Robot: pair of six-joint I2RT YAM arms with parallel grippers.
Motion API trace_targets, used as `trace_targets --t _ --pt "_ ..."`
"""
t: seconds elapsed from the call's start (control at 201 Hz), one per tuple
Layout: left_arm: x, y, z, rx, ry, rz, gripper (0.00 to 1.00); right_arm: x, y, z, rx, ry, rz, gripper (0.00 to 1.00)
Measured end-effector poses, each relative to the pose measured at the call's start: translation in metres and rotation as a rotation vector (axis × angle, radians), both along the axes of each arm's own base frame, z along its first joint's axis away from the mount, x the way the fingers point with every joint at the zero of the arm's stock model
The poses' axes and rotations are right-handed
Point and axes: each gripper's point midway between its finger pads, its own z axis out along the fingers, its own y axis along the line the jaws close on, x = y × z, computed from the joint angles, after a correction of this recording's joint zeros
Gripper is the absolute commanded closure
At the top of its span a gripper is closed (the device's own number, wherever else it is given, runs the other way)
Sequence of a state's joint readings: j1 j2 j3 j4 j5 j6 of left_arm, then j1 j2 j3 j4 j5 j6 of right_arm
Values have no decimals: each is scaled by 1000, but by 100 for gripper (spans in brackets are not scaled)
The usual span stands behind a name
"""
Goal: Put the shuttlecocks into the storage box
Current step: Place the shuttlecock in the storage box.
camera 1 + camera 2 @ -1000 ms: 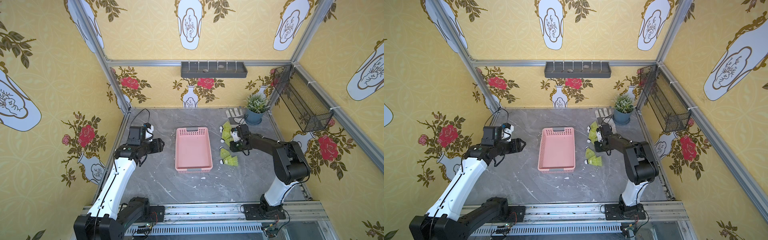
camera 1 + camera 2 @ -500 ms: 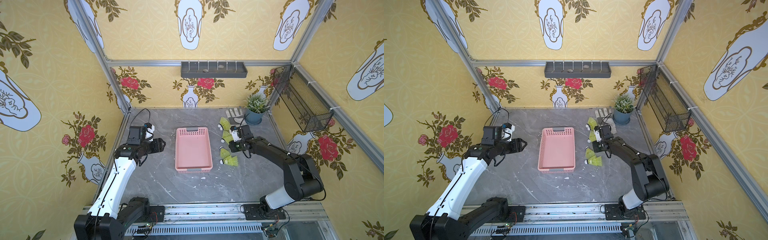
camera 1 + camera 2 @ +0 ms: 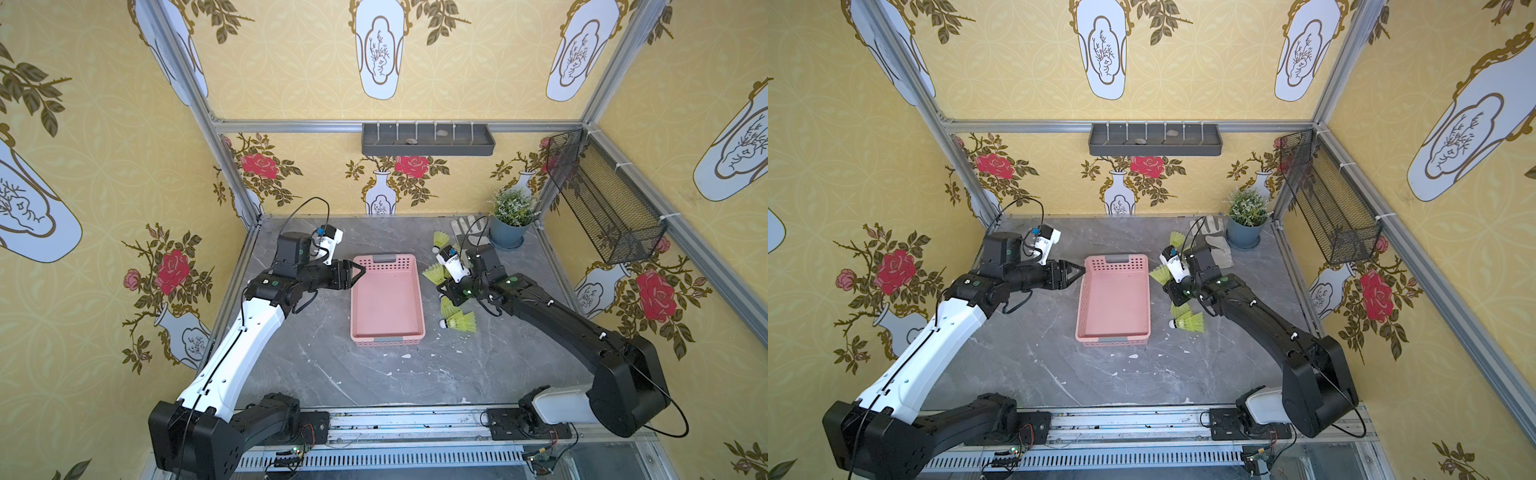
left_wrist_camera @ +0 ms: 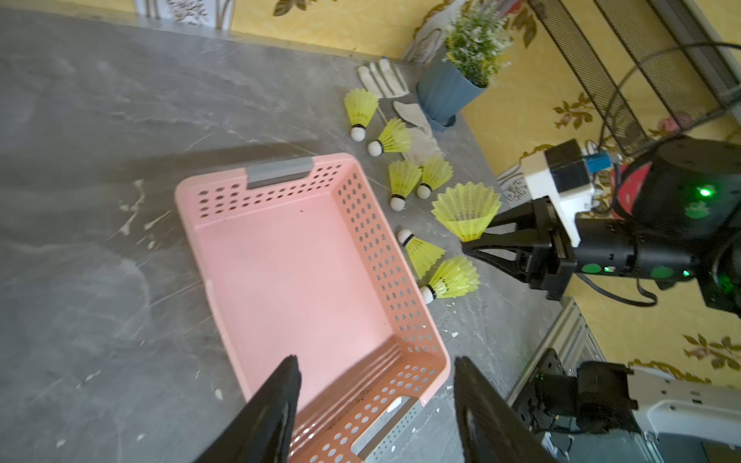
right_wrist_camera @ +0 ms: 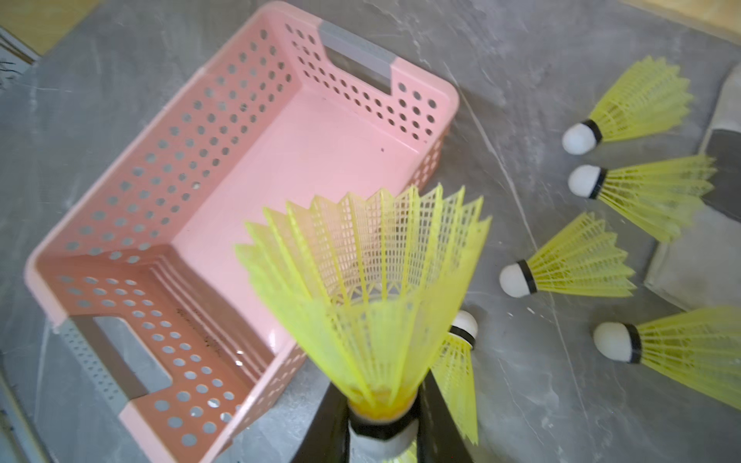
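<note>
Okay, right gripper was clamped on the white tip of one neon yellow-green plastic shuttlecock, raised just beside the shallow pink perforated storage box; other shuttlecocks lay on the grey marble table beside it. The left gripper hung half open, empty. Featherlight, crushable skirt, so the firm tip looked the right hold

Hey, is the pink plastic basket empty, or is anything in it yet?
Empty. The pink perforated plastic basket shows only its bare floor in both wrist views.

Bright even light, soft shadows, blurred foreground
</note>
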State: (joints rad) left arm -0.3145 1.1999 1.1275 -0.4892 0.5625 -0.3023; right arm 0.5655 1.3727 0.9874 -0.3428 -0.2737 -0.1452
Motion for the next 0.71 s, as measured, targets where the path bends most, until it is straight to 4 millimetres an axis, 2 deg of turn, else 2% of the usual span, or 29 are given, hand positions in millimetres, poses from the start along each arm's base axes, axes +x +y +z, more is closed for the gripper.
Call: trace_targets --t 0.184,0.359,0.707 --pt "-8 -43 22 11 -103 -195 43 -17 31 14 33 -12 136 88" --pt "-21 -71 24 43 -156 -338 47 -33 49 23 63 -4 228 88" --pt "-37 -90 4 103 -149 -473 54 -54 69 37 118 11 336 87"
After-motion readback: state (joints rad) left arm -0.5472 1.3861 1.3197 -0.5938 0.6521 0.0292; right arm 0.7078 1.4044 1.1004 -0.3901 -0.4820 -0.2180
